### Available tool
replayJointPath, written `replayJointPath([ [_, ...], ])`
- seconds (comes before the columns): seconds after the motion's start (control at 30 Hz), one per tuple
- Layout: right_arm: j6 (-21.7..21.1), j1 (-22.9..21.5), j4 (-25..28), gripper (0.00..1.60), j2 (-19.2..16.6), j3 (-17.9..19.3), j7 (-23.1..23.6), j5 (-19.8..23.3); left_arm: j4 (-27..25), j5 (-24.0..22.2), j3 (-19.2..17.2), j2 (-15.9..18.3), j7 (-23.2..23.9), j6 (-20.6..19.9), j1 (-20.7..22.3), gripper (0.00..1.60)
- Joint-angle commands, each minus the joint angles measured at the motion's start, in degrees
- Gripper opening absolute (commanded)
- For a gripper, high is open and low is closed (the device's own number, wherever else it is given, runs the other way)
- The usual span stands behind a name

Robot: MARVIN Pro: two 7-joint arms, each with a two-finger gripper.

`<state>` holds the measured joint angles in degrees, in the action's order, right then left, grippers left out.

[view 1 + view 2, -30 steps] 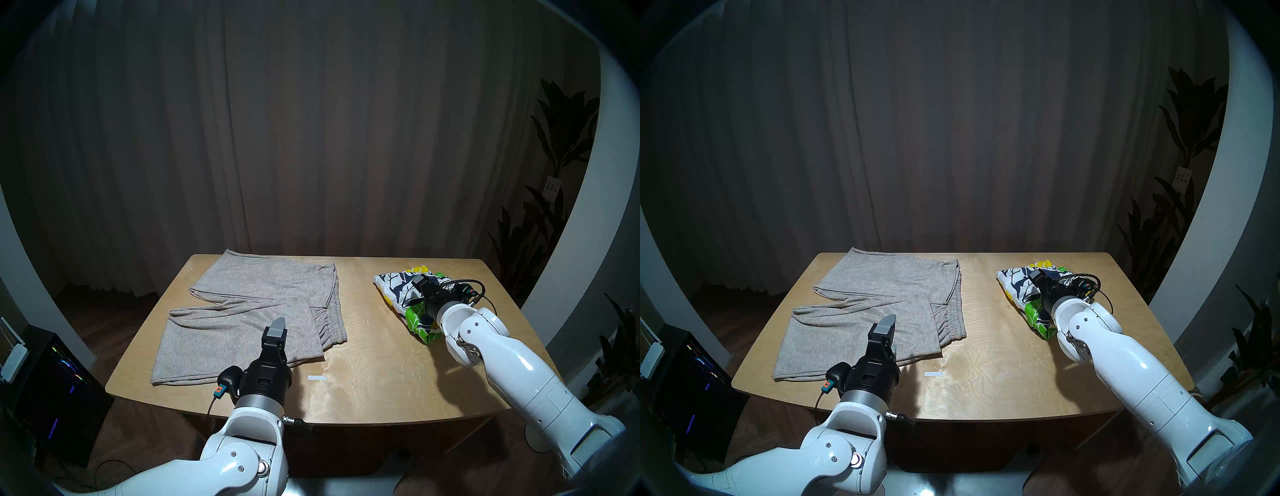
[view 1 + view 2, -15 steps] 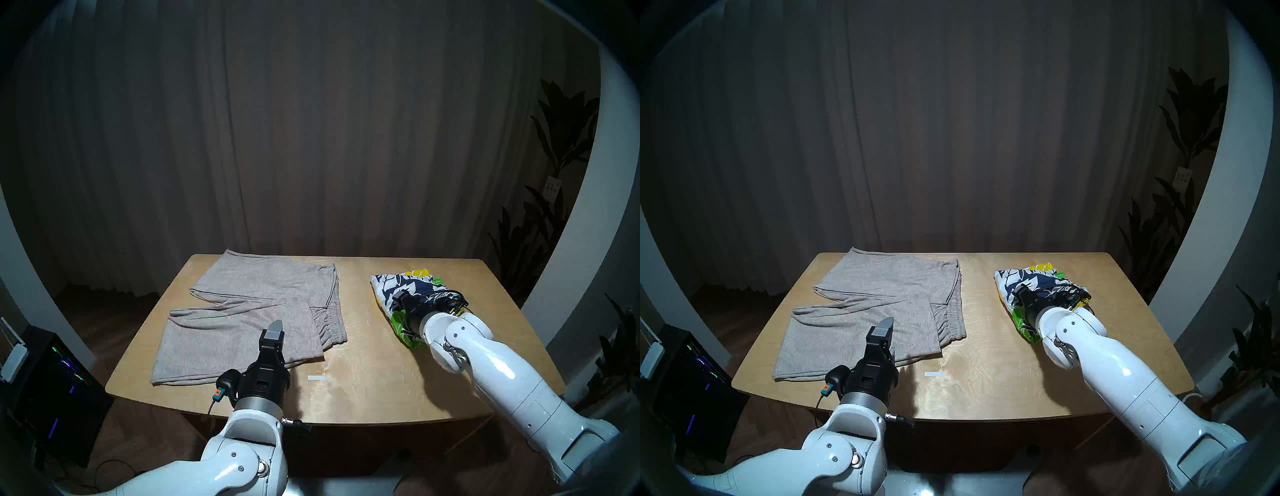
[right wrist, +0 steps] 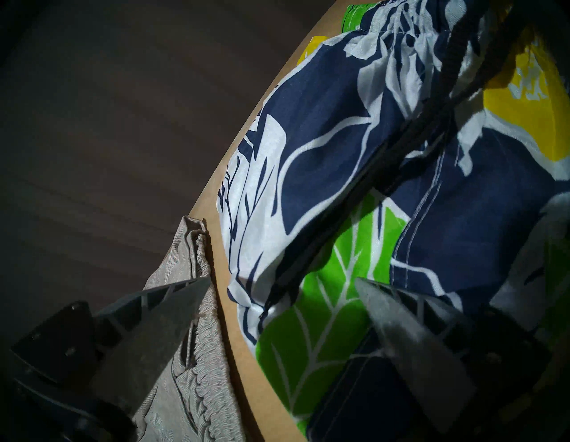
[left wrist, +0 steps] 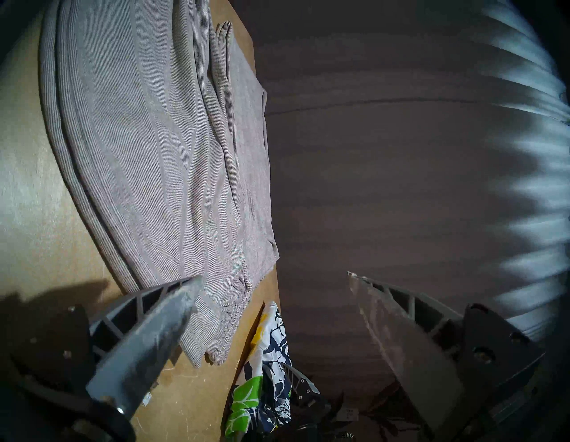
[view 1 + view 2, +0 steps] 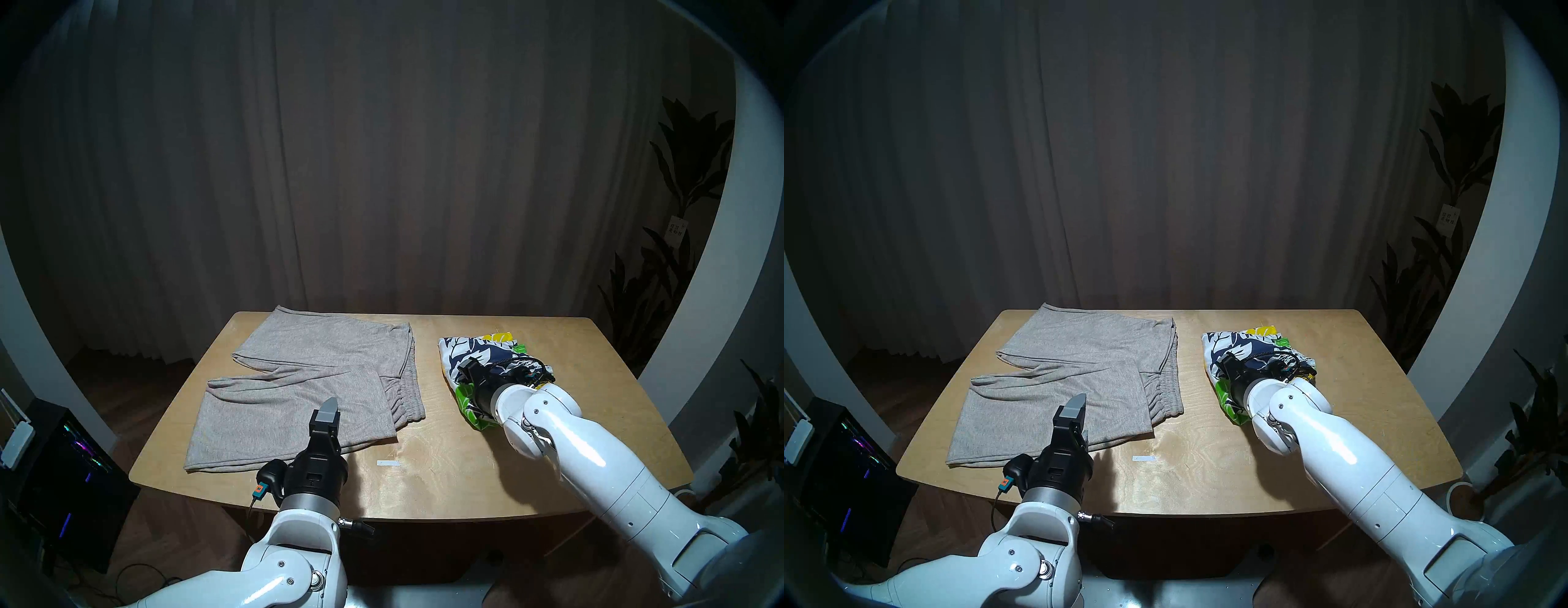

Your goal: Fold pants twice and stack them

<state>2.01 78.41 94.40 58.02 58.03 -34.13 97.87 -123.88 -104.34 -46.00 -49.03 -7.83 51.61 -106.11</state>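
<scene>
**Ana:** Fabric first: what lies on the table (image 5: 488, 479)?

**Ben:** Two garments on pale plywood with a visible grain. Left of centre in the head view, the grey-beige pants (image 5: 305, 382) lie flat, a fine ribbed knit, the legs pointing to the frame's left, the gathered elastic waist puckered along their right edge. Right of centre sit the floral shorts (image 5: 471, 352), a smooth woven cloth printed with navy, white, green and yellow leaves, bunched into a folded bundle.

**Ana:** Any trim on them?

**Ben:** A black braided drawstring (image 3: 410, 145) runs diagonally across the print in the right wrist view.

**Ana:** And the grippers?

**Ben:** The left gripper (image 4: 274, 287) stands with its grey ribbed fingers spread apart, nothing between them, over the lower edge of the pants. The right gripper (image 3: 282, 285) is also parted, both fingers over the shorts; whether either finger touches cloth I cannot tell.

**Ana:** Anything else?

**Ben:** A small white strip (image 5: 388, 463) lies on bare wood near the table's front, apart from both garments.
</scene>
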Motion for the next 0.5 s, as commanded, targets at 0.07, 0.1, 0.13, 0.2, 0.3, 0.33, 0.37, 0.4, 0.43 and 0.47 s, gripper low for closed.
replayJointPath([
  [0.07, 3.3, -0.5, 5.6, 1.6, -0.7, 1.2, 0.5, -2.7, -2.1, 0.4, -0.7, 0.7, 1.3, 0.6, -0.5, 1.6],
  [0.1, 3.3, -0.5, 6.4, 1.6, -1.0, 1.4, 0.9, -2.7, -2.2, 0.4, -0.7, 0.7, 1.3, 0.6, -0.5, 1.6],
  [0.13, 3.3, -0.7, 6.5, 1.6, -0.9, 1.6, 1.1, -2.8, -2.3, 0.5, -0.7, 0.8, 1.3, 0.6, -0.5, 1.6],
  [0.2, 3.2, -0.6, 8.1, 1.6, -1.8, 1.5, 0.8, -3.5, -2.6, 0.5, -0.8, 0.9, 1.6, 0.6, -0.6, 1.6],
  [0.3, 2.8, 0.4, 10.3, 1.6, -2.8, 1.5, -0.1, -3.4, -3.3, 0.3, -1.1, 1.0, 1.7, 0.9, -0.8, 1.6],
  [0.33, 2.5, 1.1, 11.4, 1.6, -3.0, 1.7, -0.8, -2.5, -3.5, 0.2, -1.3, 1.1, 1.8, 1.1, -1.0, 1.6],
  [0.37, 2.2, 1.7, 12.2, 1.6, -3.2, 1.7, -0.6, -1.9, -3.6, 0.0, -1.5, 1.1, 1.8, 1.3, -1.2, 1.6],
  [0.4, 1.9, 2.3, 12.6, 1.6, -3.1, 1.5, -0.5, -1.2, -3.7, -0.1, -1.7, 1.1, 1.9, 1.9, -1.5, 1.6],
  [0.43, 1.8, 2.9, 13.3, 1.6, -3.3, 1.2, -0.7, -1.3, -3.8, -0.2, -1.9, 1.1, 1.9, 2.1, -1.7, 1.6],
  [0.47, 1.7, 3.9, 14.4, 1.6, -3.5, 1.1, -1.2, -0.7, -3.9, -0.6, -2.2, 1.1, 1.9, 2.6, -2.1, 1.6],
])
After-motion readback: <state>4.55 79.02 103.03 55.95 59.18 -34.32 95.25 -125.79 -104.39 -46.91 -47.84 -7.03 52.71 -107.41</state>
